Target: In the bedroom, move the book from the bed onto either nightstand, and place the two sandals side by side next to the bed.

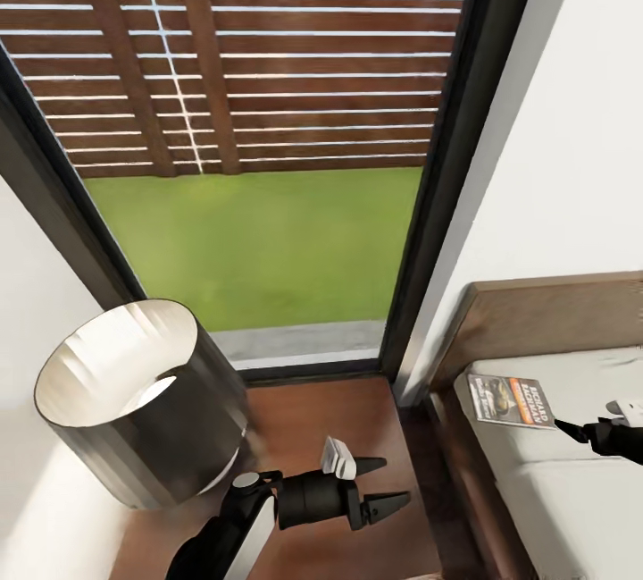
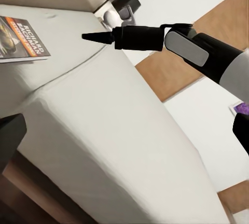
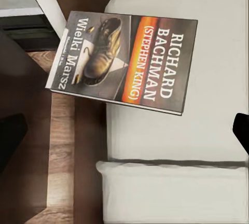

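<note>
The bed (image 1: 572, 473) stood against the white wall beside the tall window (image 1: 268, 142), its pale mattress reaching the headboard corner. The nightstand (image 1: 313, 437) sat between window and bed, its top partly taken by a large drum-shaded lamp (image 1: 138, 401). The book (image 1: 511, 401) lay flat on the mattress corner nearest the nightstand, one edge overhanging the bed side in the right wrist view. The right gripper (image 1: 564, 425) hovered just beside the book, not touching; whether its jaws were spread could not be told. The left gripper (image 1: 388, 483) hung released over the nightstand, holding nothing. The step in hand appeared to be the grasp: the overhanging edge should be pinched, since the thin cover offers little purchase elsewhere. Placement should use the bare wood, clear of lamp and left arm.
</note>
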